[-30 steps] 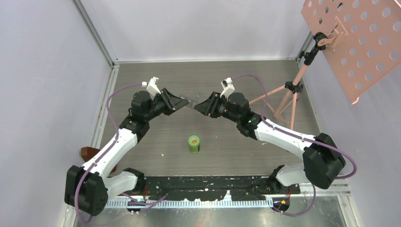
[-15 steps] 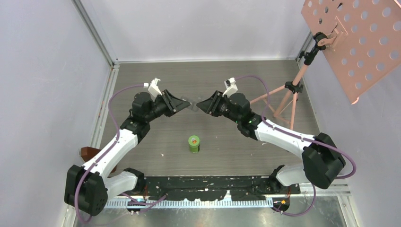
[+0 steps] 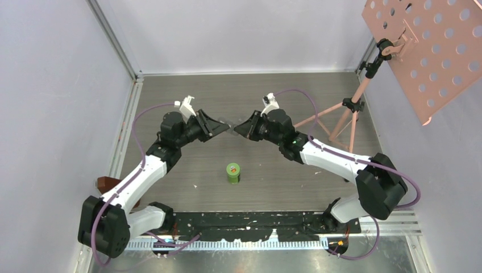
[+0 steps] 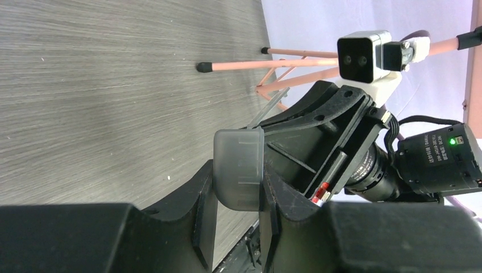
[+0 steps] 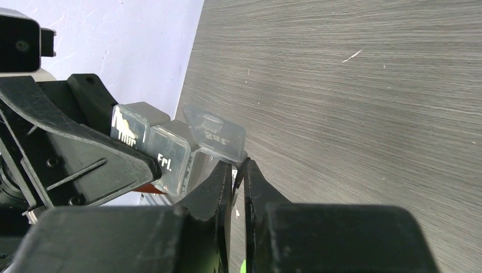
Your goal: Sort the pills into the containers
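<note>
- The left hand (image 4: 236, 224) is clamped on one end of the pill case (image 5: 173, 151), a translucent grey weekday organiser held up off the tabletop (image 3: 187, 96), beyond the green bottle (image 3: 233, 173) as the top camera sees it.
- The right hand (image 5: 239, 170) meets the case from the opposite side, its fingers drawn nearly together around the edge of a raised clear lid flap (image 5: 216, 133) at the case's free end.
- The step in hand looks like prying that flap open while the left hand steadies the case.
- To do it well, the left hand should grip firmly without twisting, and the right should lift only the one flap, following its hinge rather than tugging the whole case.
- The neighbouring lids, one marked "Fri.", look closed; a slip could flick them.
- The bottle stands upright alone, well apart from both hands; no loose pills are clearly visible.
</note>
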Available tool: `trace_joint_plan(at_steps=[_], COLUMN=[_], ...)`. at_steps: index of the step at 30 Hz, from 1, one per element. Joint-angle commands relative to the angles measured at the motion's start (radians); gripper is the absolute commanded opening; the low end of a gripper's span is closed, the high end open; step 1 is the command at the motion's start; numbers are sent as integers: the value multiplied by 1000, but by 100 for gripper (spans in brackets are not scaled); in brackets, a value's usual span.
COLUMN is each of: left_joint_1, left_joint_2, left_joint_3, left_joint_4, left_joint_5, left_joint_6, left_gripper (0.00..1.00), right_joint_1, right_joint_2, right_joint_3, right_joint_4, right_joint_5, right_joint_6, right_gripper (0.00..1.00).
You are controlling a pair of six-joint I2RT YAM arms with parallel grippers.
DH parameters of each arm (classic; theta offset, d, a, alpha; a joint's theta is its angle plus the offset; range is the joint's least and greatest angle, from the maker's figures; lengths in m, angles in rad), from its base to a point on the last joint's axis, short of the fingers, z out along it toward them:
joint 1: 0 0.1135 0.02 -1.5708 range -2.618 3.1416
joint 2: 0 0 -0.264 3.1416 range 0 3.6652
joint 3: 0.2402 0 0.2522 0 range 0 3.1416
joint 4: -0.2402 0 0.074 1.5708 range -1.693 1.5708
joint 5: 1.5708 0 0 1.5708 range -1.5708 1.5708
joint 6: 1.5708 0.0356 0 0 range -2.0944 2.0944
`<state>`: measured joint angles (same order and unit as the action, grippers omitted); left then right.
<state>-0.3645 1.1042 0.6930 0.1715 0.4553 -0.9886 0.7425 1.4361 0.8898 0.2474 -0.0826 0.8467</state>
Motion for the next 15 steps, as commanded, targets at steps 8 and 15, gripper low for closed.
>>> trace_joint_plan(at_steps=[8,15], left_joint_1=[-1,1], left_joint_2=[-88,-177], left_joint_3=[30,68], left_joint_4=[-335,-575], left_joint_5=[-265,-506], left_joint_6=[115,206], left_gripper=[77,80], right_joint_1=[-12,-51], right_joint_2=[1,35], right_joint_3=[47,-5], right_joint_4=[-167,-347], right_joint_5=[153,297], right_joint_6=[-129,-234], right_gripper=[5,6])
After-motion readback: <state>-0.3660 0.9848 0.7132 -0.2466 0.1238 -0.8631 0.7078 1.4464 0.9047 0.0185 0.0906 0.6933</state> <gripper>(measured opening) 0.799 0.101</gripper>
